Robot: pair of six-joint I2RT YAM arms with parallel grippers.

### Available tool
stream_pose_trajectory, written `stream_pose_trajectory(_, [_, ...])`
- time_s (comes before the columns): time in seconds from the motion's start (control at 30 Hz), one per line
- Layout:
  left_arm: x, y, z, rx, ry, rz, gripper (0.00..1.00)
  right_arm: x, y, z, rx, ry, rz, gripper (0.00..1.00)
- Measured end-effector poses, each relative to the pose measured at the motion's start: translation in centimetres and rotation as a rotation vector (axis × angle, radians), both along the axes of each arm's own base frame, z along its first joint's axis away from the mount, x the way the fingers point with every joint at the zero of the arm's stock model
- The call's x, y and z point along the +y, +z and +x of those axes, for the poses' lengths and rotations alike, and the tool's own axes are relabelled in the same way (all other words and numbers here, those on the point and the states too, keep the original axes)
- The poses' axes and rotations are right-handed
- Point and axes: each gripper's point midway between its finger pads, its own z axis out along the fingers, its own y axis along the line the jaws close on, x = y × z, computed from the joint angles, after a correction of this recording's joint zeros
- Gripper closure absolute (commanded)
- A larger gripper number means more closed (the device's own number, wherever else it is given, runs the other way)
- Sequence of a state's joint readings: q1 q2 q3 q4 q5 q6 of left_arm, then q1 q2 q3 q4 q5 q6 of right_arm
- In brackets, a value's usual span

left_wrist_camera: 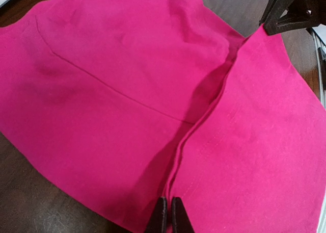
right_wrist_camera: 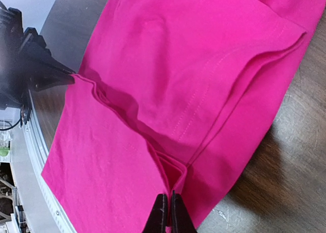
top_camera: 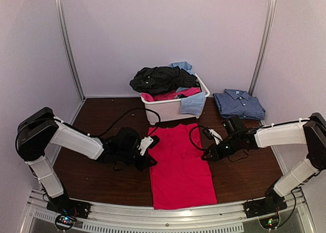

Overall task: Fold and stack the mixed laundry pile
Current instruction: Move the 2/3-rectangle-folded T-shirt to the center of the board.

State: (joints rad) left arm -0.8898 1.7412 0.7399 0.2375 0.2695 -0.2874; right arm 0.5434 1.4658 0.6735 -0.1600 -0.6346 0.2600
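A bright pink-red garment (top_camera: 179, 164) lies flat on the dark table in front of the arms. My left gripper (top_camera: 151, 147) is shut on its left edge, pinching a raised fold (left_wrist_camera: 175, 189). My right gripper (top_camera: 206, 154) is shut on its right edge, pinching several layers (right_wrist_camera: 175, 179). The rest of the laundry pile, a black pinstriped piece (top_camera: 160, 79), more pink cloth and light blue cloth (top_camera: 193, 103), sits in and over the white tub (top_camera: 170, 109). A folded blue checked shirt (top_camera: 239, 103) lies at the back right.
The tub stands at the back centre, just beyond the pink garment's far end. A metal rail (top_camera: 168, 212) runs along the near table edge. White walls close in the back and sides. Cables trail from both wrists.
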Motion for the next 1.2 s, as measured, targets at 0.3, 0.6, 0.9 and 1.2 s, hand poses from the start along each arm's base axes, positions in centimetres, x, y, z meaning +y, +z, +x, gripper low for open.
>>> stream_pose_trajectory(0.3, [0.6,1.8,-0.4,-0.019,0.004,-0.024,1.00,0.6,0.6,0.2,-0.021,0.019,0.025,1.00])
stream_pose_trajectory(0.6, [1.9,0.1,-0.3,0.007,0.053,0.022,1.00,0.9,-1.5,1.0,-0.011,0.012,0.002,1.00])
stream_pose_trajectory(0.9, [2.0,-1.6,2.3,0.013,0.133,0.076,1.00,1.9,-3.9,1.6,0.013,0.022,0.006,1.00])
stream_pose_trajectory(1.2, [3.2,-1.4,4.5,0.012,0.187,0.096,0.67,2.0,-3.4,1.9,0.002,-0.019,0.002,0.59])
